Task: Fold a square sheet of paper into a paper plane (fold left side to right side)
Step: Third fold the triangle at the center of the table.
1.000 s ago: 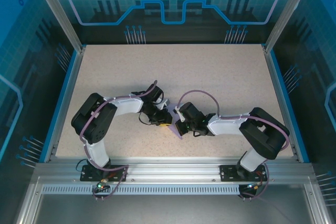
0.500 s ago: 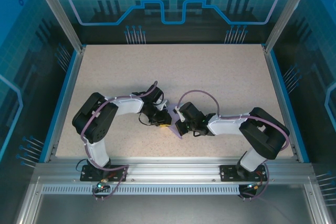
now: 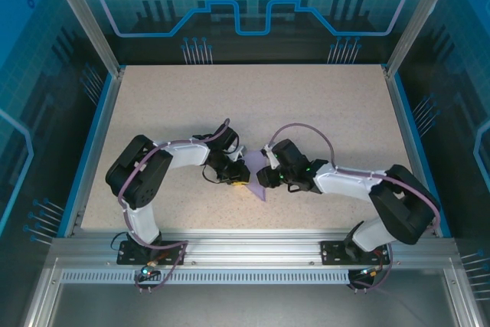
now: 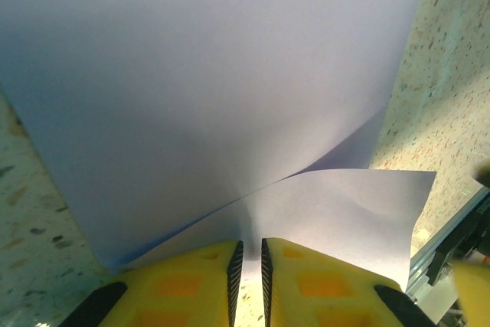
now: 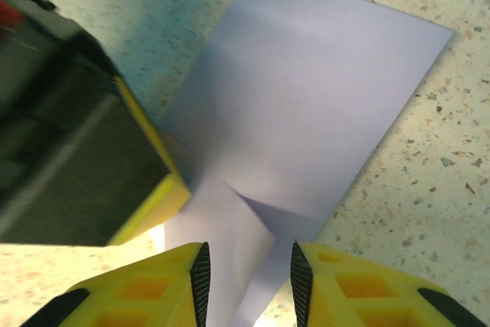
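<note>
The square sheet of paper (image 3: 257, 188) is lavender and lies partly folded between my two grippers near the table's front middle. My left gripper (image 3: 242, 176) holds its edge. In the left wrist view the jaws (image 4: 249, 244) stand almost together on the paper (image 4: 230, 74), one flap rises steeply and a lower layer spreads to the right. My right gripper (image 5: 247, 249) is open, its jaws apart over a creased corner of the paper (image 5: 306, 89). A yellow left fingertip (image 5: 149, 189) rests at the paper's left edge.
The speckled beige table (image 3: 306, 105) stretches wide behind both arms. Blue rails border its left and right sides, and an aluminium frame (image 3: 245, 246) runs along the near edge, in front of the paper.
My right gripper has opened and let go of the paper, and it has risen a little. More of the lavender sheet now shows between the grippers. The left gripper has stayed put.
</note>
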Robot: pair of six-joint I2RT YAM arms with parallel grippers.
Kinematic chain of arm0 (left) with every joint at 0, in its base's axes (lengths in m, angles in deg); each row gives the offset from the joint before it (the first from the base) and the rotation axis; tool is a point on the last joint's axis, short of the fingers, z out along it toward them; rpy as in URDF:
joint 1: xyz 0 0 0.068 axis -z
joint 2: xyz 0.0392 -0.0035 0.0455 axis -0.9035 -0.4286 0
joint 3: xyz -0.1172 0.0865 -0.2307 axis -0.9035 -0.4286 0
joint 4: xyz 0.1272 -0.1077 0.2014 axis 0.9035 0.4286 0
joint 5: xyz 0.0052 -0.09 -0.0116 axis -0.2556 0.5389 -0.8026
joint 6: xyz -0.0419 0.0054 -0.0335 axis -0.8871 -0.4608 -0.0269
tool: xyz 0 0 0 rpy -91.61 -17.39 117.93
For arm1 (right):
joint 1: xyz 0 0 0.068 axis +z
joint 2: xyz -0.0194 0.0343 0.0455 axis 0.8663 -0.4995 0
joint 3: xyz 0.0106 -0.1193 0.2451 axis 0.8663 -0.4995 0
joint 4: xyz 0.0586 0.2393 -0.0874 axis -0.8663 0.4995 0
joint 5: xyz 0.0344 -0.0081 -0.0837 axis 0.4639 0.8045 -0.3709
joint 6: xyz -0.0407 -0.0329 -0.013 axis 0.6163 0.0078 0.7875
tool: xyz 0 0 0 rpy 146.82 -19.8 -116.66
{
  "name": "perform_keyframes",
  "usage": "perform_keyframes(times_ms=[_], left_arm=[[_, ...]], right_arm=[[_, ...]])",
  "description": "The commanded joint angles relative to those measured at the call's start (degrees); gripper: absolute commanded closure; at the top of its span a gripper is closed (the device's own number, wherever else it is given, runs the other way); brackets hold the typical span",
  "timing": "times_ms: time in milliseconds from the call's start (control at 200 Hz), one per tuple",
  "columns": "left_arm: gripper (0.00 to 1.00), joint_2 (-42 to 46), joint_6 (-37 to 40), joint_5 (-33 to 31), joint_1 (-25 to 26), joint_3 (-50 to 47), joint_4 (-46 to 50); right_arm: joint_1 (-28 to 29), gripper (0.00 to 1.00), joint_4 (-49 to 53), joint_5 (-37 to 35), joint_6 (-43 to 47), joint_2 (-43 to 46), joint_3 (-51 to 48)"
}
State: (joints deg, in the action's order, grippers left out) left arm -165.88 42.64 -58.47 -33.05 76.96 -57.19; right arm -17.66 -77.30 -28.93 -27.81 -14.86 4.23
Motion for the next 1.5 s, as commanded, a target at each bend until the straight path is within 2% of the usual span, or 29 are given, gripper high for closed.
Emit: perform_keyframes(times_ms=[0, 205, 340, 650, 1015, 1496], left_arm=[[0.80, -2.80, -0.31, -4.13, 0.86, -1.92, 2.46], [0.80, -2.43, -0.40, -4.17, 0.99, -1.90, 2.51], [0.80, -2.40, -0.25, -4.35, 1.03, -1.74, 2.72], [0.80, -2.35, -0.14, -4.35, 1.04, -1.39, 3.06], [0.80, -2.70, 0.10, -4.54, 1.08, -1.21, 3.39], [0.80, -2.70, 0.23, -4.80, 1.13, -1.17, 3.62]], right_arm=[[-0.40, 0.67, 4.74, 6.04, -3.04, 3.68, 0.63], [0.64, 0.91, 2.06, 16.90, -11.32, 4.60, -2.14], [1.09, 0.98, 0.19, 19.17, -14.23, 1.53, -2.07], [1.11, 0.99, 2.50, 19.65, -14.71, -5.14, 1.14], [1.32, 0.98, 8.76, 17.76, -11.84, -7.68, 2.40], [2.07, 0.97, 8.90, 18.57, -12.38, -9.41, 2.35]])
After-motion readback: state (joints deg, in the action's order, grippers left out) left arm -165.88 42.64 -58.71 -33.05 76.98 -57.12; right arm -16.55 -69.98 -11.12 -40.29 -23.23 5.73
